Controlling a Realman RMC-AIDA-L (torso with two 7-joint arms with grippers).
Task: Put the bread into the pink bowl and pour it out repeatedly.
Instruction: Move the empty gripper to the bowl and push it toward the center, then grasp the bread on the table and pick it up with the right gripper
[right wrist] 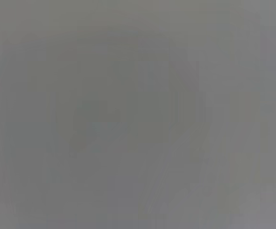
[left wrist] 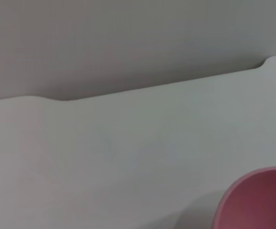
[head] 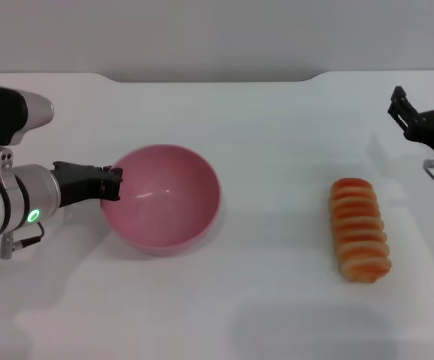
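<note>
Desk (head: pixel 277 315): white, smooth top.
Pink bowl (head: pixel 164 196): sitting on the desk's left side.
Bread (head: pixel 360 229): lying on the right, well apart from the bowl.

We observe a bare test station rather than a home or kitchen: a plain white table (head: pixel 224 307) with a notched far edge, set against a blank grey wall (head: pixel 217 30). We see no furnishings to identify it further.
</note>
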